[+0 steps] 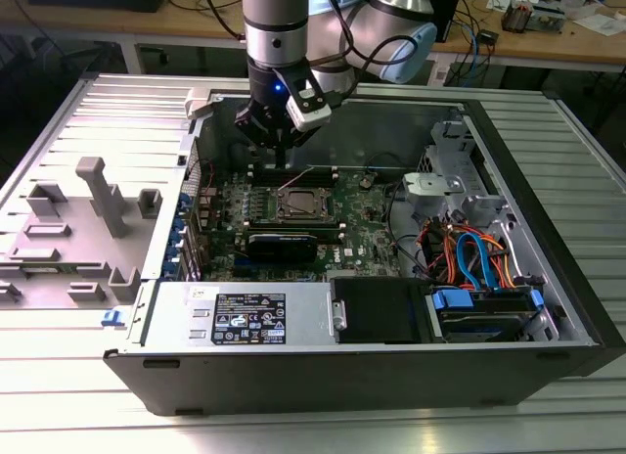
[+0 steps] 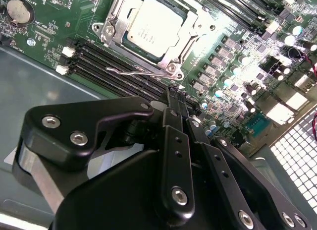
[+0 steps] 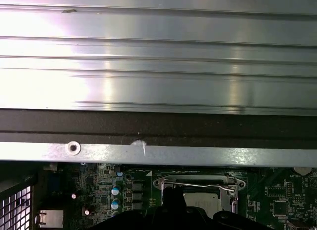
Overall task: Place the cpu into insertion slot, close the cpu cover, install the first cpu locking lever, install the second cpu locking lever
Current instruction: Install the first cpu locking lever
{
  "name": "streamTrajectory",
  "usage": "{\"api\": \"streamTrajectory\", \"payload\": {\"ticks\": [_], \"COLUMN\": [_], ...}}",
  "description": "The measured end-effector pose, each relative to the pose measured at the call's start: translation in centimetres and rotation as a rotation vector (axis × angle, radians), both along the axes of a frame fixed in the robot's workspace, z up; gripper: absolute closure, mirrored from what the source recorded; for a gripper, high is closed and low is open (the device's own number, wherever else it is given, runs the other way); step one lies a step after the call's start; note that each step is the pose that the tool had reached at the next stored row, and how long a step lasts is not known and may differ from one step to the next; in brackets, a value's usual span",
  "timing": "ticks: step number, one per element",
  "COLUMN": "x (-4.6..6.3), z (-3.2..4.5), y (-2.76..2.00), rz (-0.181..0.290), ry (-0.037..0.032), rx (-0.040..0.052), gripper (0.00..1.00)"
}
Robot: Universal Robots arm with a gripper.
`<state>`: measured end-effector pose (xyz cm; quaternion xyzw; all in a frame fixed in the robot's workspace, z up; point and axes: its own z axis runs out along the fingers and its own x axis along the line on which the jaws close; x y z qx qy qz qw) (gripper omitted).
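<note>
The cpu (image 2: 153, 28) lies flat in the insertion slot (image 2: 172, 67), silver-grey top up. The cpu cover (image 2: 115, 35) is down around it as a silver frame. A thin wire locking lever (image 2: 143, 70) runs along the socket edge nearest my gripper, and in the first wrist view this lever (image 3: 198, 185) crosses that edge at a slight slant. My gripper (image 2: 177, 93) is shut with nothing in it. Its tips hang just beside that lever, over the memory slots (image 2: 114, 66); contact cannot be told. In the exterior view my gripper (image 1: 281, 160) points down behind the socket (image 1: 303, 204).
The open computer case (image 1: 548, 278) lies on a ribbed metal table. A silver-grey power-supply box (image 1: 249, 317) fills its front. Drives and orange-blue cables (image 1: 469, 258) sit at the exterior view's right. A grey fixture (image 1: 93, 195) stands at its left. The case rim (image 3: 158, 153) runs close by.
</note>
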<state>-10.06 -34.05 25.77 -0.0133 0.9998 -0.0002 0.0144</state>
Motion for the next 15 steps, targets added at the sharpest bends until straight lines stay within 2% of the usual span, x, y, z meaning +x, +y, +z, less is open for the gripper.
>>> {"api": "streamTrajectory", "payload": {"ticks": [15], "x": [0.1], "z": [-0.04], "y": [0.0], "rz": [0.0], "ry": [0.0], "rx": [0.0], "gripper": [0.89]}}
